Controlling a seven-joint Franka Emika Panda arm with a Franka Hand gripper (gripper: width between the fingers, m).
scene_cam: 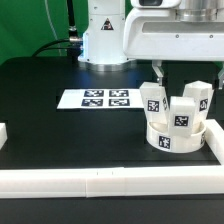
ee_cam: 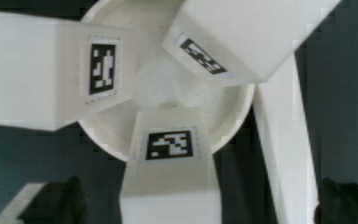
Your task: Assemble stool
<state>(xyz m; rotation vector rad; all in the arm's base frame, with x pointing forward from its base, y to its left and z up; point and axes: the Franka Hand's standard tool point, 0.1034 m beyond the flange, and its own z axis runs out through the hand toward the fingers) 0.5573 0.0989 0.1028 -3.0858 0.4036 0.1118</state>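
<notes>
The stool's round white seat disc (scene_cam: pixel 178 138) lies at the exterior view's right, close to the corner of the rails. Three white leg blocks stand in it, each with a black-and-white tag (scene_cam: pixel 152 100) (scene_cam: pixel 183 113) (scene_cam: pixel 198 97). My gripper (scene_cam: pixel 176 78) hangs just above the legs. In the wrist view the seat disc (ee_cam: pixel 105 135) lies in the middle of the picture with the legs spread out from its middle (ee_cam: pixel 51 70) (ee_cam: pixel 229 45) (ee_cam: pixel 167 160). My gripper (ee_cam: pixel 197 202) is open. Its dark fingers (ee_cam: pixel 51 203) stand either side of the nearest leg, apart from it.
The marker board (scene_cam: pixel 100 98) lies flat to the exterior view's left of the stool. White border rails run along the front (scene_cam: pixel 100 182) and the right side (scene_cam: pixel 214 135) (ee_cam: pixel 286 130), close beside the seat disc. The arm's white base (scene_cam: pixel 100 35) stands at the back.
</notes>
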